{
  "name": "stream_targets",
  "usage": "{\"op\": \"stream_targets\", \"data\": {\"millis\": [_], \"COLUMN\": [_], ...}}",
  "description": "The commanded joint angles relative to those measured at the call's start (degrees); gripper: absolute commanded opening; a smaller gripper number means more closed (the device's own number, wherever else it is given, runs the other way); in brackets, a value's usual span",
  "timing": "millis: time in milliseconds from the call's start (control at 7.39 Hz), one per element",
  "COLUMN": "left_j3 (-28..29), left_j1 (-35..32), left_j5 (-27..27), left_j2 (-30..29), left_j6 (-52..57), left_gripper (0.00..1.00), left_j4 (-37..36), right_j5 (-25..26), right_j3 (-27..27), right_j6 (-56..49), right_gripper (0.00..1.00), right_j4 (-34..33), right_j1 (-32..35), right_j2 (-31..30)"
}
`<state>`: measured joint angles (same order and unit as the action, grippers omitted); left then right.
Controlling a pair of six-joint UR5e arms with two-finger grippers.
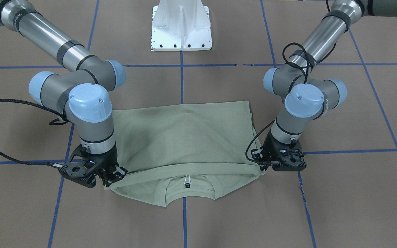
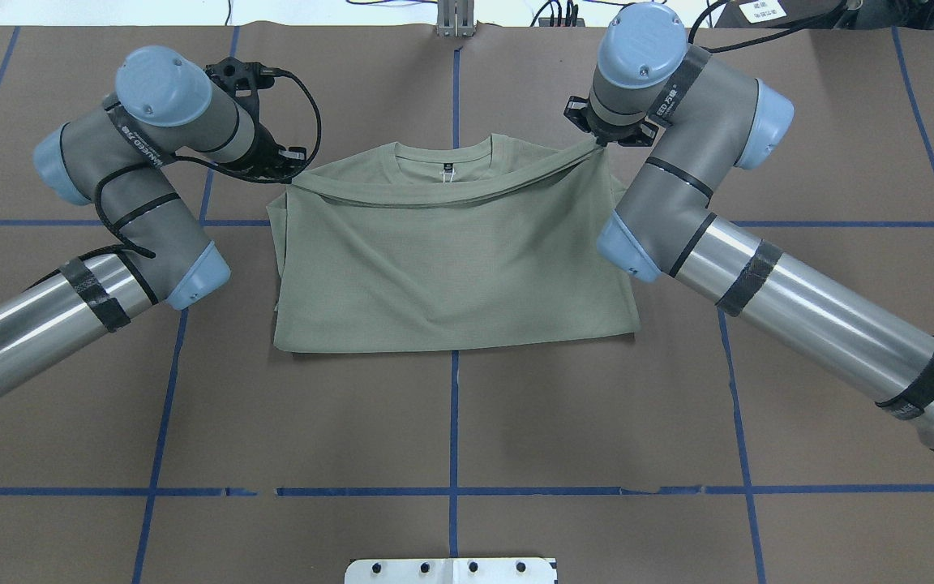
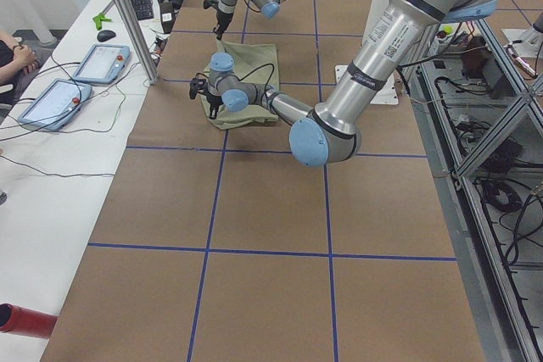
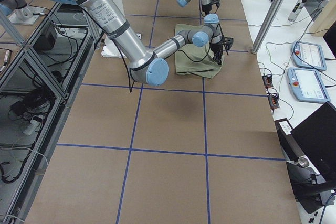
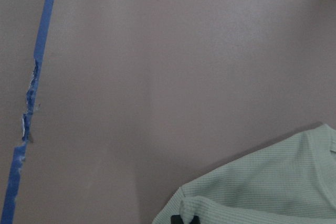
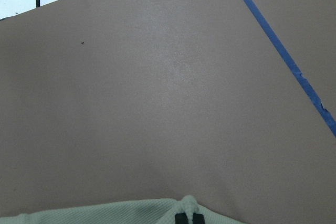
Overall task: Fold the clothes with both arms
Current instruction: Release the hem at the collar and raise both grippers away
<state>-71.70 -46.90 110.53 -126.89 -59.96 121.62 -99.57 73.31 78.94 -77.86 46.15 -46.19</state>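
- Left gripper [image 2: 289, 170]: fingers pinched shut on the left corner of the doubled-over hem, low above the table [image 2: 451, 422].
- Shirt [image 2: 451, 259]: lies at mid-table with no sleeves showing. The lower half is laid over the chest. The hem spans both grippers and stops just short of the collar [image 2: 443, 152], so the neck tag [image 2: 448, 168] is uncovered.
- Right gripper [image 2: 599, 139]: fingers closed on the hem's right corner.
- Progress, as judged: the bottom-to-top fold is nearly complete. Setting down and releasing the hem, and perhaps one more fold, appear to be left.
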Motion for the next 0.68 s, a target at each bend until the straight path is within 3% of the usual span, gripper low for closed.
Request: {"op": "stream_targets", "data": {"millis": [0,135,271,406,541], "left_j3": [0.2,0.1,-0.4,-3.3,-8.7], "left_j1": [0.1,0.0,0.0,-0.3,-0.3], "left_j5": [0.0,0.0,0.0,0.6,2.6], "left_j2": [0.1,0.2,0.4,1.2,4.5], "left_j6": [1.6,2.5,2.5,2.5,2.5], "left_gripper": [0.00,0.23,0.99,1.00,1.00], "left_j4": [0.5,0.5,0.5,0.6,0.6], "right_j5": [-0.8,-0.8,-0.7,-2.8,-8.5], "right_j3": [-1.7,-1.7,-1.8,-1.8,-1.3], "right_j6": [-1.8,-2.1,-3.1,-4.6,-10.5], "right_gripper": [0.00,0.17,0.99,1.00,1.00], "right_j4": [0.2,0.2,0.2,0.2,0.2], "right_j1": [0.1,0.1,0.0,0.9,3.7], "right_j2": [0.0,-0.1,0.0,0.0,-0.2]}}
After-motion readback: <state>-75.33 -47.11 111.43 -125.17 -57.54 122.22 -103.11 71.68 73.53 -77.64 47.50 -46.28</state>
